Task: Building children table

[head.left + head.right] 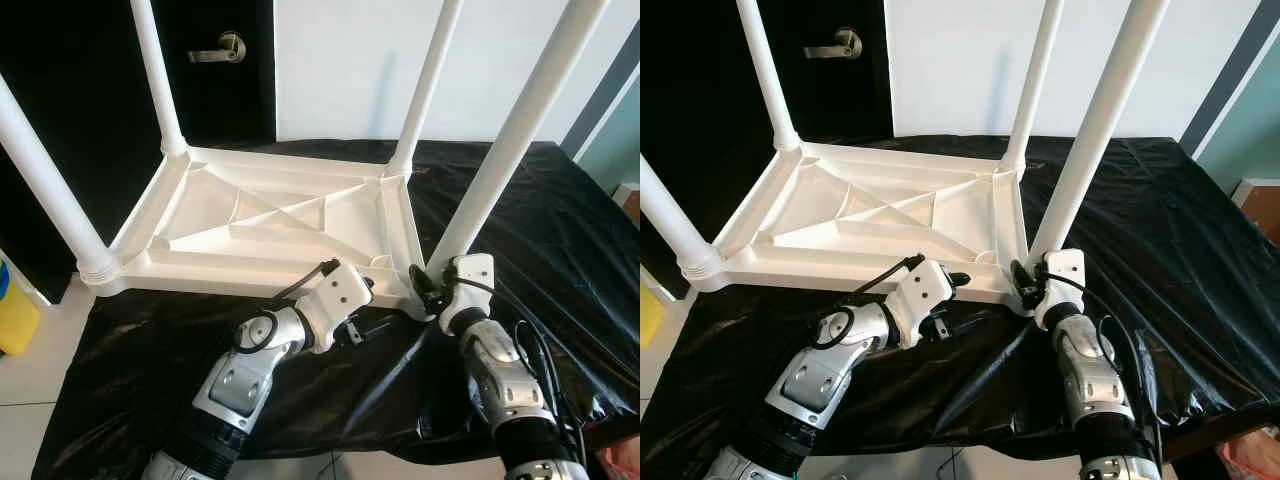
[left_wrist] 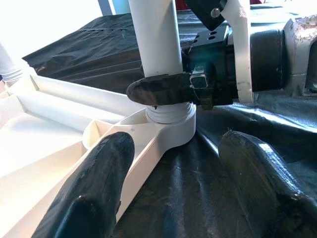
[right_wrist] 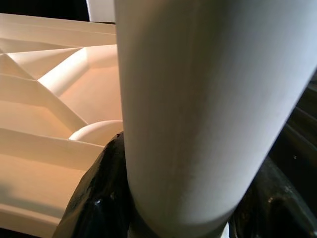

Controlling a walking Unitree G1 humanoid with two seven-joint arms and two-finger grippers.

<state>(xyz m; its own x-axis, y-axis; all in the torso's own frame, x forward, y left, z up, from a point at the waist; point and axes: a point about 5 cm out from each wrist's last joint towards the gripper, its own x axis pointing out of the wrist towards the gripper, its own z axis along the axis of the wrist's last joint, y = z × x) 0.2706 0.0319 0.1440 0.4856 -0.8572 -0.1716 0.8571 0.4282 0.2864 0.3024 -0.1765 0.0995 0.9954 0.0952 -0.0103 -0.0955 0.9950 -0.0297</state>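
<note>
Right gripper (image 2: 171, 94) clamps its jaws on the white plastic table leg (image 1: 505, 150) (low, by the socket); left gripper (image 2: 183, 178) hovers wide beside the upturned white plastic tabletop (image 1: 270, 225).

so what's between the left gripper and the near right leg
The table's corner socket and bare black sheet, in the left wrist view. The left gripper is open; the right gripper clamps the leg.

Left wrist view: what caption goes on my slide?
Right gripper clamps the white table leg at its corner socket.
</note>
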